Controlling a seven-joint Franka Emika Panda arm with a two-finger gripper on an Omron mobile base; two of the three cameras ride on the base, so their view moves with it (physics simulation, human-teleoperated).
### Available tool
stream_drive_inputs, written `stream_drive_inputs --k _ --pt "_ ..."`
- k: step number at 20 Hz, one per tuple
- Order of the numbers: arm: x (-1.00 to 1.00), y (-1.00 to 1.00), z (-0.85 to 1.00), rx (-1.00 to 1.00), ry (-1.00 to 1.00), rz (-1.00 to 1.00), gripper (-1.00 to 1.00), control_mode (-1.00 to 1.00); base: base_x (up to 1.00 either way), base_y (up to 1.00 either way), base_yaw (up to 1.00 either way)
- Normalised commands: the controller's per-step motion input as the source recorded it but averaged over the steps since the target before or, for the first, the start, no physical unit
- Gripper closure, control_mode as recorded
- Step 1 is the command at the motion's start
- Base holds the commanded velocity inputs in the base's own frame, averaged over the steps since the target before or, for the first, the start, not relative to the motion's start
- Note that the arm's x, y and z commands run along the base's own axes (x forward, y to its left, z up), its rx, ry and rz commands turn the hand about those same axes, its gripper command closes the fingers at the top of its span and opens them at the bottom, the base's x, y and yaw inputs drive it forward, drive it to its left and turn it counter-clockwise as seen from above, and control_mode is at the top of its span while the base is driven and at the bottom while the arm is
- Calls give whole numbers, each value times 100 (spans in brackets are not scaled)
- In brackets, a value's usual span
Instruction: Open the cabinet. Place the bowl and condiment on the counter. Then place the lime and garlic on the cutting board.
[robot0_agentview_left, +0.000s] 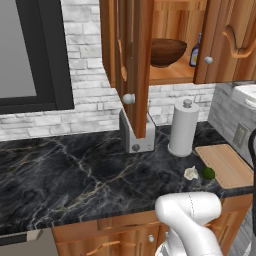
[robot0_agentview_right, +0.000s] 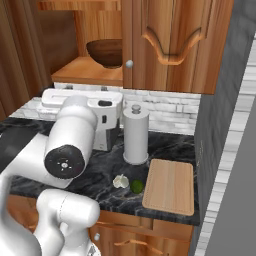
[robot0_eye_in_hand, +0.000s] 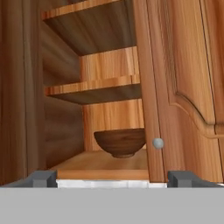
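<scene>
Cabinet (robot0_agentview_left: 150, 50): wall-mounted, reddish-brown wood; left door swung out edge-on toward me, right door (robot0_agentview_right: 175, 45) shut, round silvery knob (robot0_eye_in_hand: 158, 143) on it.
Bowl (robot0_eye_in_hand: 120, 142): dark-brown wood, upright on the lowest shelf inside the open half.
Condiment bottle (robot0_agentview_left: 194, 52): dark, pale label, on the same shelf just right of the bowl, partly behind the shut door.
My tool (robot0_eye_in_hand: 112, 178): jaws spread wide, holding nothing, level with the shelf edge, facing the bowl.
Table (robot0_agentview_left: 75, 170): black marble, veined.
Toaster (robot0_agentview_left: 137, 135): silvery, below the open door.
Paper-towel roll (robot0_agentview_left: 182, 127): upright, beside the toaster.
Cutting board (robot0_agentview_right: 170, 186): light tan, flat on the table.
Garlic (robot0_agentview_right: 120, 181) and lime (robot0_agentview_right: 136, 186): close together, on the table just beside the board.
</scene>
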Motion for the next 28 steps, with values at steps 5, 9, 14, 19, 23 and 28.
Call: stream_drive_inputs --k 5,9,14,19,23,28 --pt "4 0 3 0 -2 -1 -100 -100 0 0 0" --pt "30 -18 7 1 0 0 -100 -100 0 0 0" --pt "29 -23 8 2 0 0 -100 -100 0 0 0" --pt "26 -5 0 0 0 0 -100 -100 0 0 0" --pt "36 -8 0 0 0 0 -100 -100 0 0 0" --pt "41 -9 0 0 0 -1 -100 -100 0 0 0"
